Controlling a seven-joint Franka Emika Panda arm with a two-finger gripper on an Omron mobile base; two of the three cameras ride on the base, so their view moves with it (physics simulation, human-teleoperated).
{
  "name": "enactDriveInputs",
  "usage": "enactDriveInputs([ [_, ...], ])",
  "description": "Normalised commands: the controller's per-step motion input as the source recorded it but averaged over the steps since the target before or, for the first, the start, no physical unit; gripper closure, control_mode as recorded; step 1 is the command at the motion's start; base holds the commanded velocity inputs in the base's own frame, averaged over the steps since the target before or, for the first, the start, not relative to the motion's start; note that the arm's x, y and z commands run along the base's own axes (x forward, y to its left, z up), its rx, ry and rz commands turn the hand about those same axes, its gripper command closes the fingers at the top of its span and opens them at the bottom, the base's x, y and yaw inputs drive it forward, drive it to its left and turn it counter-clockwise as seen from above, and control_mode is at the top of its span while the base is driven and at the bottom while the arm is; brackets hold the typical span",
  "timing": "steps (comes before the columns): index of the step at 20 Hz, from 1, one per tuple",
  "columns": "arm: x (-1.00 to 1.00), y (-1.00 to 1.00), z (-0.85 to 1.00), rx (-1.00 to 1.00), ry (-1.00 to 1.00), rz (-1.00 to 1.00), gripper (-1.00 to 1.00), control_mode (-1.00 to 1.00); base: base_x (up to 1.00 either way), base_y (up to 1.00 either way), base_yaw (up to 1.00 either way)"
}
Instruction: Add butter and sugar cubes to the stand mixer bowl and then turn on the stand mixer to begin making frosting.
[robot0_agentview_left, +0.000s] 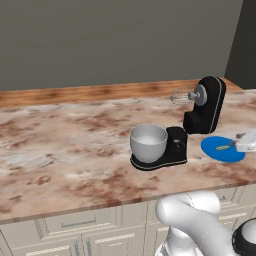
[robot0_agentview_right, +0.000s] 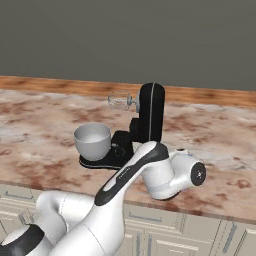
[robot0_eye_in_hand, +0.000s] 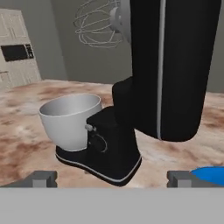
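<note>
Left to right across the marble counter (robot0_agentview_left: 65, 145): the stand mixer bowl (robot0_agentview_left: 148, 143), light grey and with nothing visible inside, sits on the flat base of the stand mixer (robot0_agentview_left: 202, 107), whose black head is tilted back so that the wire whisk (robot0_agentview_left: 180, 96) points sideways; the control knob (robot0_eye_in_hand: 89, 128) projects from the short column beside the bowl. Further right lies a blue plate (robot0_agentview_left: 221, 149) carrying a small yellowish piece, probably butter, and a white object at the frame edge that is cut off and cannot be identified. In the hand view the gripper (robot0_eye_in_hand: 112, 178) shows two grey fingertips (robot0_eye_in_hand: 43, 178) set wide apart, with nothing between them, facing the mixer column at counter level. Judged stage: ingredients not yet added; the first pick-up is still to come. The next move calls for turning toward the plate and descending over the butter. Sugar cubes cannot be made out; the arm hides the plate in the right base view.
</note>
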Motion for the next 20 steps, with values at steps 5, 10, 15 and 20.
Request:
enactDriveInputs([
  [5,0.0,0.01,-0.15,-0.11,-0.11,0.31,-1.0,-1.0,0.0,0.0,0.0],
  [10,0.0,0.22,-0.34,-0.14,-0.05,0.16,-1.0,-1.0,0.0,0.0,0.0],
  [15,0.0,0.2,-0.38,-0.03,0.0,0.01,-1.0,-1.0,0.0,0.0,0.0],
  [20,0.02,0.35,-0.18,0.0,0.0,-0.02,-1.0,-1.0,0.0,0.0,0.0],
])
